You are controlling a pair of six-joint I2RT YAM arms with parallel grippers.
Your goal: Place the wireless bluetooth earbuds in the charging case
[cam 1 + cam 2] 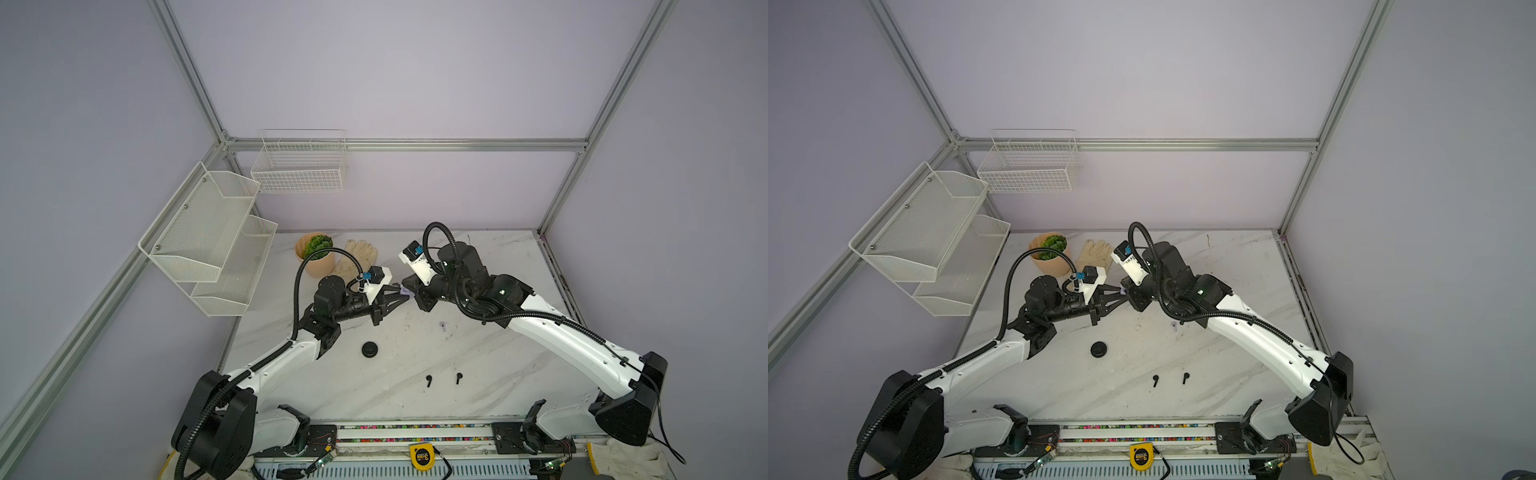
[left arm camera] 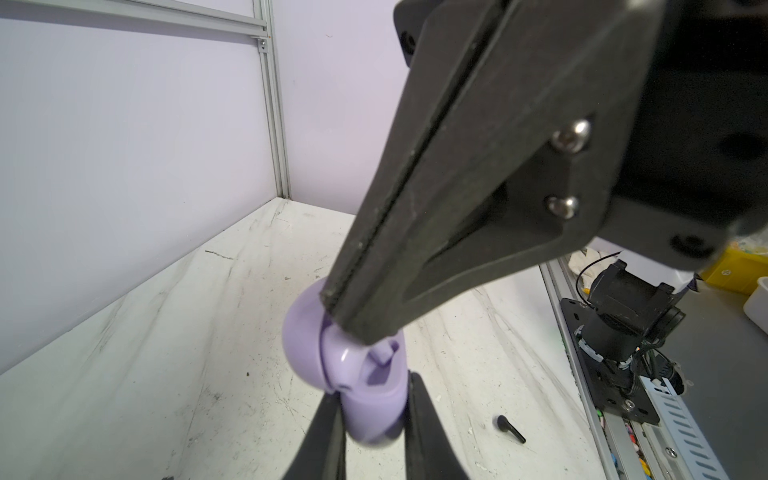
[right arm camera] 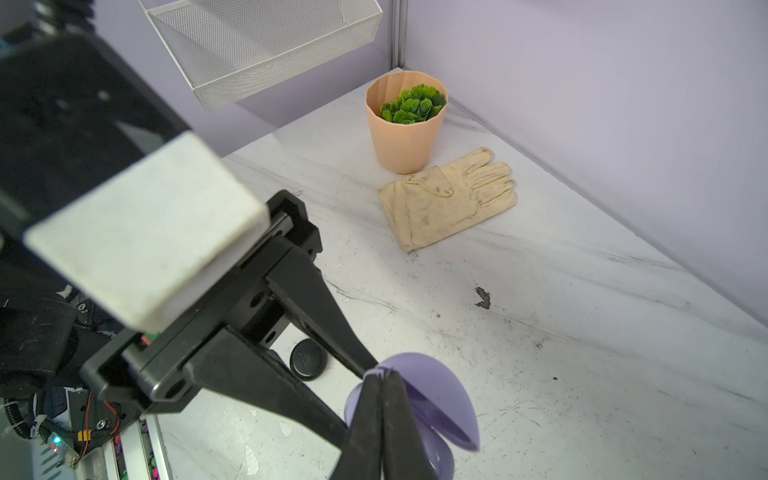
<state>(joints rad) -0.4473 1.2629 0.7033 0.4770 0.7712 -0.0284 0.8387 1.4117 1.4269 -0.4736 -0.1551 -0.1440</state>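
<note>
The left gripper [image 2: 376,404] is clamping the body of the one lilac charging case [image 2: 353,376] and holding it above the table. The right gripper [image 3: 380,386] is meeting it with its jaws pressed together, the tip touching the seam where the swung-open lid joins the body. The case's open face is looking back toward the left wrist. A pale stem-like shape in one well may be an earbud, but it is too blurred to be sure.

Just below the grippers, on the right arm's side, one lilac earbud [image 1: 443,326] is lying flat. One shut black case [image 1: 369,349] is sitting base-ward of the left gripper. Farther toward the bases, two black earbuds [image 1: 429,380] [image 1: 459,377] are lying side by side but apart, their long axes running roughly front to back and their stems pointing at the bases.

Beyond the left gripper, one cream glove [image 3: 446,199] is lying beside one peach plant pot [image 3: 405,133]. The scuffed marble-patterned table [image 1: 490,365] is sitting inside lilac walls that carry two white racks.
</note>
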